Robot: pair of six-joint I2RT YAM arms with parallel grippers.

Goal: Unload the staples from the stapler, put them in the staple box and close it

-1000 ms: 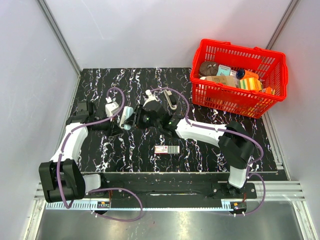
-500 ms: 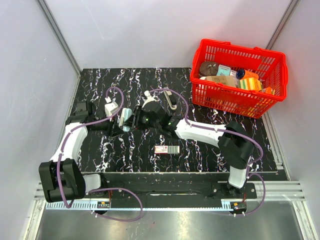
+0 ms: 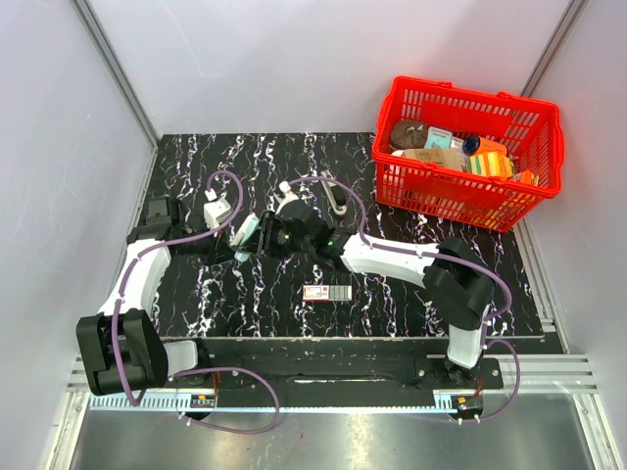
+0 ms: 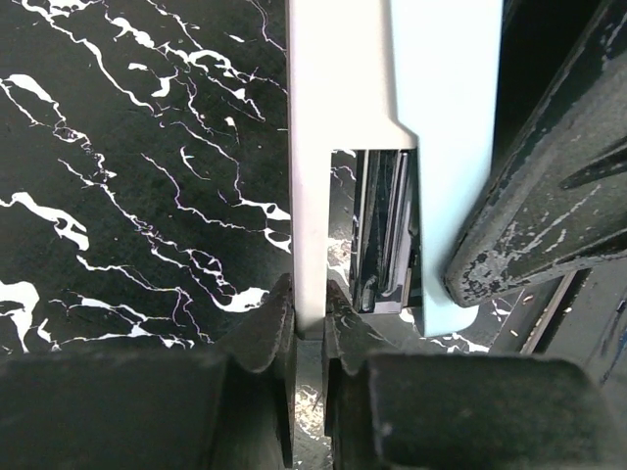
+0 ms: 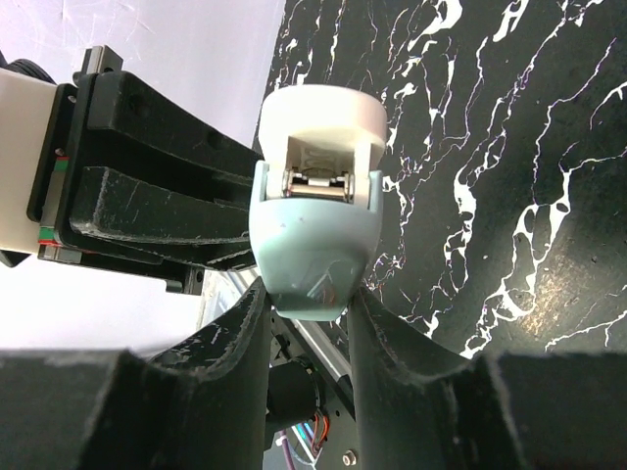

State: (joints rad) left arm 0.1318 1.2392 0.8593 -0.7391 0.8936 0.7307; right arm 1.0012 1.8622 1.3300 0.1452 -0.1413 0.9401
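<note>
1. Over the left-centre of the black marbled table, top external view: the stapler sits between the left gripper and the right gripper, which meet on it from opposite sides. A red basket of goods stands at the far right corner. A slim dark-and-silver tool lies near the right arm, and a small flat packet lies nearer the bases.
2. Left wrist view: the left gripper is clamped on the end of the stapler's white arm, with its fingertips pressed against both faces. The pale-blue arm runs parallel beside the white arm. A grey metal channel is exposed between them. A dark finger of the right gripper bears on the pale-blue side.
3. Right wrist view: the right gripper is closed on the pale-blue rounded end of the stapler. One finger contacts each flank. The hinge pin shows under the white cap. The left gripper's black body lies just beside the stapler.
</note>
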